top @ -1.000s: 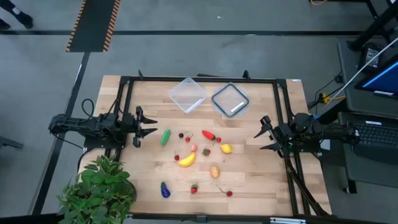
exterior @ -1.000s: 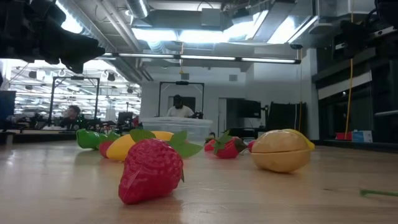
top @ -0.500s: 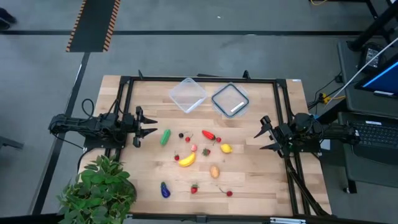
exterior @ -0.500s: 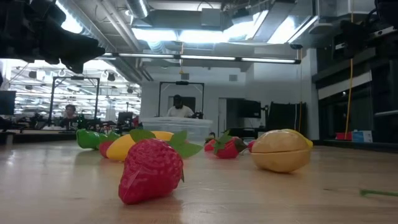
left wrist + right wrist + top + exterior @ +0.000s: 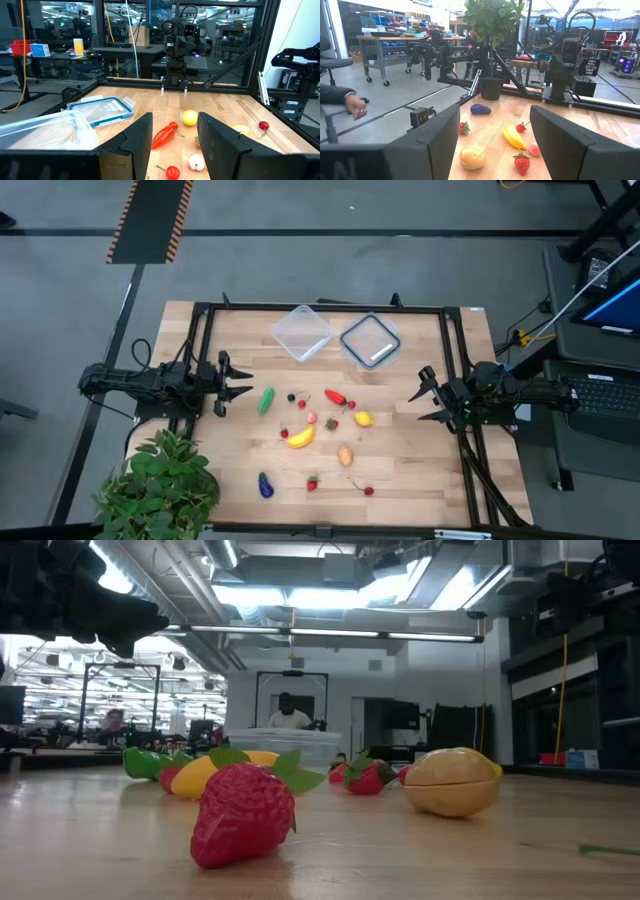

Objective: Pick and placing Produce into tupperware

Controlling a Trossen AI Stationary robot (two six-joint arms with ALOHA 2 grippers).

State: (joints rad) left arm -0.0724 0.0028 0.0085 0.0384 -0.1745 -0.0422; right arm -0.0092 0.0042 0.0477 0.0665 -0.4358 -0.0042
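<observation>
A: Where's the tub [image 5: 300,332]?

B: Near the far edge of the surface [image 5: 420,470], about mid-width, turned cornerwise. Nothing in it. The lid [image 5: 370,340] lies flat just beside it, toward the right arm's side, and it's bare too.

A: And the produce?

B: All loose on the wood, mid-surface toward the near edge: green piece [image 5: 266,400], chilli [image 5: 337,397], lemon [image 5: 364,419], banana [image 5: 300,437], an orange-brown piece [image 5: 345,455], eggplant [image 5: 265,485], plus berries [image 5: 312,482] scattered between.

A: The arms?

B: Left gripper [image 5: 238,383] hangs at the left edge, fingers [image 5: 131,145] partly spread, holding nothing. Right gripper [image 5: 424,397] at the right edge, fingers [image 5: 580,145] wide apart, also bare.

A: What could go wrong?

B: I'd guess the pieces are tiny and rounded, so fingers closing off-centre may squirt one away. They're crowded, so reaching for one may knock a neighbour. The tub looks light; a bump on its rim could slide it, and a drop aimed badly may land on the lid.
</observation>
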